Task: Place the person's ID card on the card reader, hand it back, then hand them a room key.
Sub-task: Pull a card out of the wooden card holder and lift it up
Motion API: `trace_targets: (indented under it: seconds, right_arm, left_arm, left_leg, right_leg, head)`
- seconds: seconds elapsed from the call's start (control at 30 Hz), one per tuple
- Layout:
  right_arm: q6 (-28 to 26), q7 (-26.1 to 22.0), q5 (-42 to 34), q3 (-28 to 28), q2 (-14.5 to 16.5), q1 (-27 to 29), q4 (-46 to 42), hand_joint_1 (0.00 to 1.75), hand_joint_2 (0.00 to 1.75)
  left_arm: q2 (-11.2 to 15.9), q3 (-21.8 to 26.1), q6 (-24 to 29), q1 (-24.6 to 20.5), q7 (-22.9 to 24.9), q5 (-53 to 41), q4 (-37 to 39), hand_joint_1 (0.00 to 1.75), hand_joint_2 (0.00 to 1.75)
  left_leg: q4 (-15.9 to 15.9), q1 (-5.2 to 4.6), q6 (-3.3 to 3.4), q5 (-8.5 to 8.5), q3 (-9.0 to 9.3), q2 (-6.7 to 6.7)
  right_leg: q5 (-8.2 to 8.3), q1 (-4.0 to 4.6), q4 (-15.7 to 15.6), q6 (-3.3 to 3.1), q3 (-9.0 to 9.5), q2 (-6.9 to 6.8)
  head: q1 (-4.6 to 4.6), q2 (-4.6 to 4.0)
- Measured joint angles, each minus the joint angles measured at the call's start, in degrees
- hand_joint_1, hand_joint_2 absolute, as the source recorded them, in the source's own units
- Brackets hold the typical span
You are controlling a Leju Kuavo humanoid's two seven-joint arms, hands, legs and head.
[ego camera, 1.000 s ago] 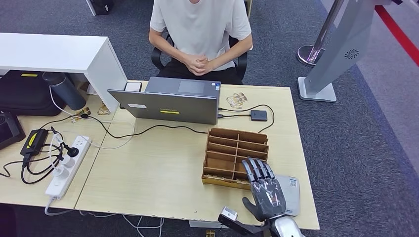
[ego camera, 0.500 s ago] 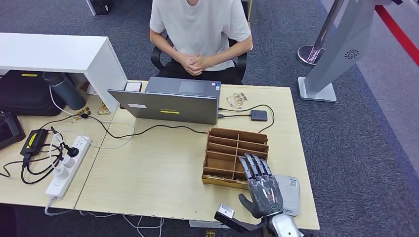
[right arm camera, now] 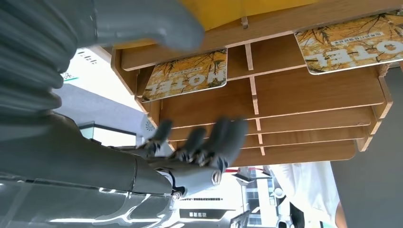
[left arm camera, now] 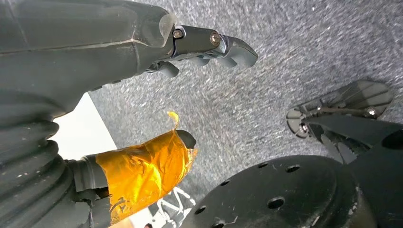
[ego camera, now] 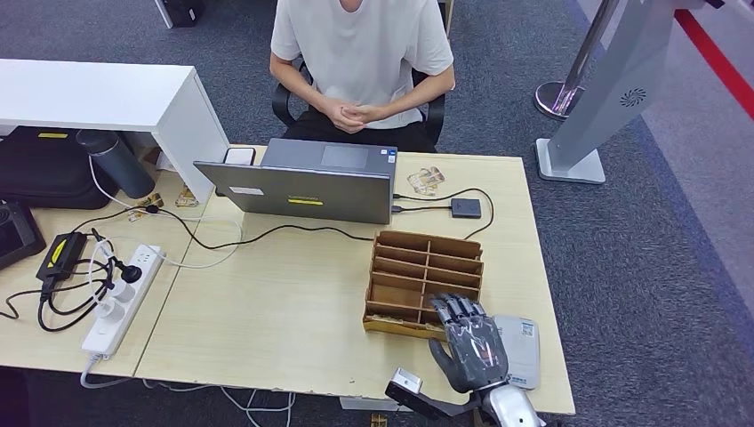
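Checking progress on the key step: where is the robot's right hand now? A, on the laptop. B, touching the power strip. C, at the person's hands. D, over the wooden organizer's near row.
D: the right hand reaches over the organizer holding the hotel cards.

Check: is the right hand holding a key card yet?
No: the right hand hovers with empty fingers before the rack, both hotel cards in their slots.

Laptop behind wooden organiser, power strip far left

Matt wooden organizer on smooth pale wood-look table.
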Motion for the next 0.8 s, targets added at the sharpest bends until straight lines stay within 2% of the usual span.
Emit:
trace_targets:
  seconds: [0.2, 0.8]
  right_arm:
    - [0.1, 0.0, -0.2, 0.0, 0.0, 0.2, -0.7, 1.75, 1.75]
    - [0.7, 0.1, -1.7, -0.7, -0.4, 1.2, -2.7, 1.75, 1.75]
  left_arm:
    - [0.0, -0.3, 1.9, -0.1, -0.5, -1.0, 0.0, 0.00, 1.75]
    - [0.0, -0.5, 1.7, -0.1, -0.5, -0.8, 0.0, 0.00, 1.75]
  left_leg:
    - [0.0, 0.00, 0.00, 0.00, 0.00, 0.00]
    - [0.0, 0.00, 0.00, 0.00, 0.01, 0.02]
  right_leg:
    - [0.00, 0.00, 0.0, 0.00, 0.00, 0.01]
    - [0.00, 0.00, 0.0, 0.00, -0.01, 0.03]
  head:
    - [0.00, 0.00]
    - [0.00, 0.00]
